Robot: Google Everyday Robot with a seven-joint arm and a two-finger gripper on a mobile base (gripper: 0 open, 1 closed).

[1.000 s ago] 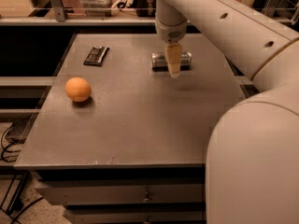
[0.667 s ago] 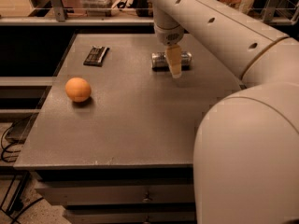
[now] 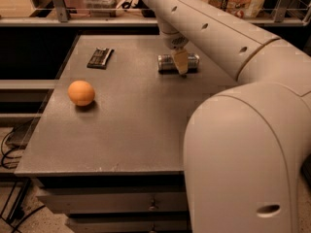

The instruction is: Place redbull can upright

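Lying redbull can [image 3: 166, 63], hand [image 3: 181, 66] over it

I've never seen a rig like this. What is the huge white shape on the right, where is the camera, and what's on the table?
The white shape is the robot's one arm, seen from very close. It reaches across the grey table and ends in the gripper. There is a single camera, looking down over the arm; where it is mounted is not on record. The gripper is down at the far side of the table, right at the redbull can, which lies on its side. Whether the can is gripped cannot be told. An orange ball sits near the left edge and a flat dark bar lies at the far left, both apart from the can. The job is to stand the can upright, which is not yet done.
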